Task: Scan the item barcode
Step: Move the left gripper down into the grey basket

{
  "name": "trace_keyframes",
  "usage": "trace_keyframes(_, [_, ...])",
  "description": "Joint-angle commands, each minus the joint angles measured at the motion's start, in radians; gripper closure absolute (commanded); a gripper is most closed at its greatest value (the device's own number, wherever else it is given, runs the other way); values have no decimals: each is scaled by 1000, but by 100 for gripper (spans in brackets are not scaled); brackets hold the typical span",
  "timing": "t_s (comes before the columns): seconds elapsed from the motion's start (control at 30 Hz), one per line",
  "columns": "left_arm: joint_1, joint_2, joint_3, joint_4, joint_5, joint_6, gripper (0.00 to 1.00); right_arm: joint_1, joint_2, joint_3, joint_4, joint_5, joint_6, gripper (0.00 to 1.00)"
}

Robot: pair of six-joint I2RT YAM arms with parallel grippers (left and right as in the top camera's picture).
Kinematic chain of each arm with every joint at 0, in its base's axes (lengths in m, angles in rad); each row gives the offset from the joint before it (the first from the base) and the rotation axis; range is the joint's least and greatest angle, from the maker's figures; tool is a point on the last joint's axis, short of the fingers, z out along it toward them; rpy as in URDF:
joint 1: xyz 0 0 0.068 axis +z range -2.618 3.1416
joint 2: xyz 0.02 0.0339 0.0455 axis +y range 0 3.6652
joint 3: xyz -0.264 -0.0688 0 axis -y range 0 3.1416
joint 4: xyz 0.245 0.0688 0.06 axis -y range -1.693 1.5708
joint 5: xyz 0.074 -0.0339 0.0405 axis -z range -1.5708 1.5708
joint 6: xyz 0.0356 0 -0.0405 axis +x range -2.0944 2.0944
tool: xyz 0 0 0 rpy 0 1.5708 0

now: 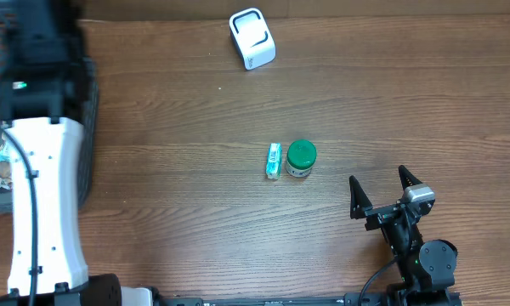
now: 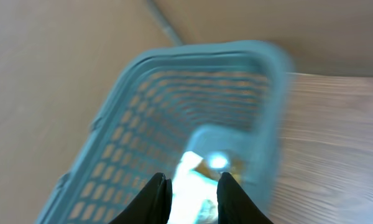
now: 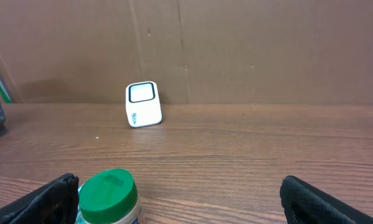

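The white scanner sits at the far side of the wooden table. It is turned a bit, not square with the table edge. Its dark window faces the right arm's camera.

In the middle of the table stands a small jar with a green lid. Just beside it, on its left, lies a little blue-green and white packet (the two are so close that I cannot tell if they touch). Both are well apart from the scanner. No barcode can be seen on either one from here.

The right gripper is near the front edge of the table, on the right of the jar and a little way from it. Its two black fingers are spread wide, and nothing is between them. It points at the far side of the table.

The left arm reaches over a basket at the left edge of the table. The left gripper hangs above the inside of the basket. Its fingers have only a narrow gap between them. Some bright things lie in the basket under them, but the picture is too blurry to tell what they are, or if the fingers hold anything.
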Motion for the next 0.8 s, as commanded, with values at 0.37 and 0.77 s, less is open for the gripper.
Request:
trace_keyframes(0.37, [484, 99, 24, -5, 438, 115, 81, -5, -8, -11, 5, 9, -2, 0])
trace_keyframes(0.77, [549, 377, 24, -36, 482, 414, 41, -5, -8, -11, 5, 9, -2, 0])
